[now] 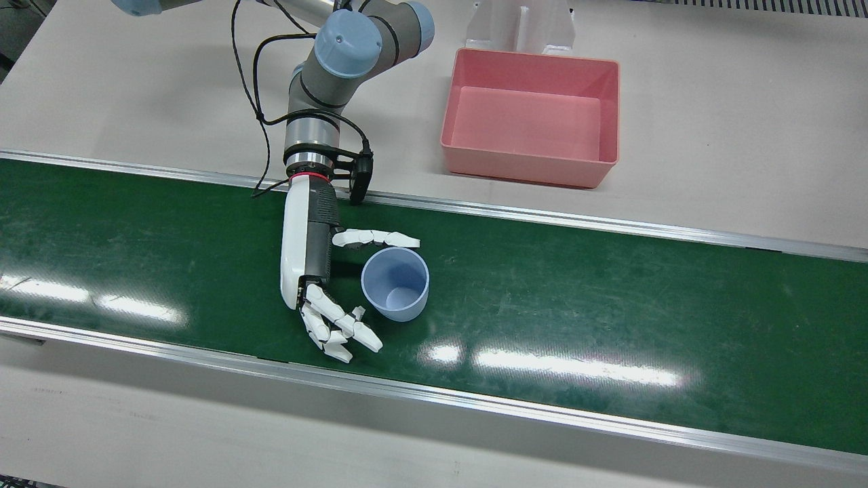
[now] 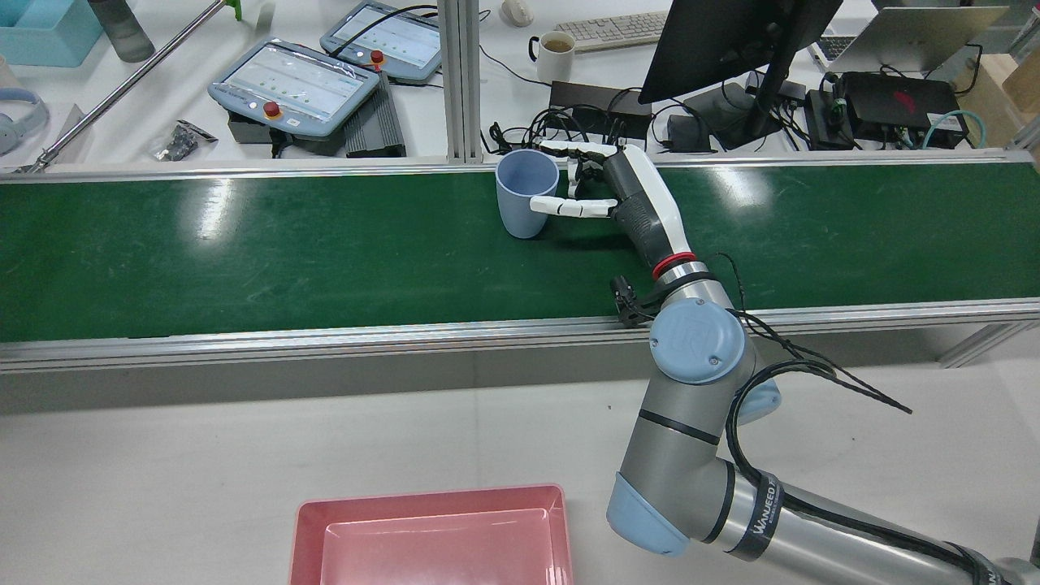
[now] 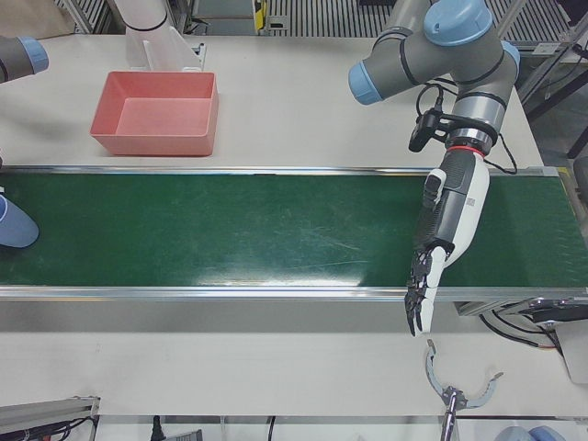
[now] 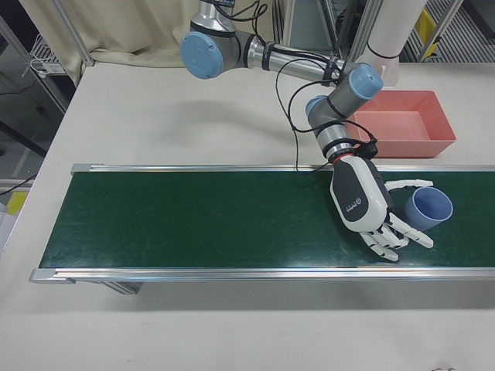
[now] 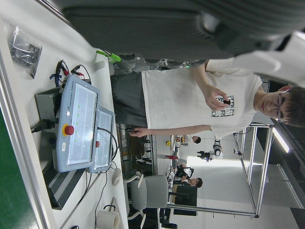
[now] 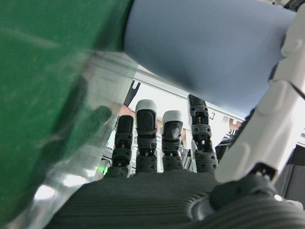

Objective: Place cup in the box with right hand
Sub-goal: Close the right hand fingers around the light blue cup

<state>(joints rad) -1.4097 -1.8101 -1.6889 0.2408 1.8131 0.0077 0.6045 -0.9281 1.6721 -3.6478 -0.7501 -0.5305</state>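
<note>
My right hand [image 1: 319, 285] is beside the blue cup [image 1: 395, 283], fingers spread, holding nothing. The cup stands upright, mouth up, on the green conveyor belt [image 1: 610, 298], about midway between the belt's two long rails and well apart from both ends of the table. One finger [image 1: 376, 238] reaches past the cup on the robot's side, close to the wall; whether it touches I cannot tell. The other fingers [image 1: 336, 329] fan out toward the operators' edge, clear of the cup.

I judge this cup light: thin-walled, empty, most likely plastic. Stiff enough to squeeze a little, but smooth and tapered, narrower at the base, so it may slip downward through a loose hold or tip if I nudge it first. I'd wrap the side wall around its middle, from both sides, not the rim.

The pink box [image 1: 532, 115] waits empty on the pale tabletop beyond the belt's far rail, near the robot's edge.

My left hand [image 3: 446, 230] hangs over the belt near its other end, fingers pointing out nearly level together and gripping nothing.
</note>
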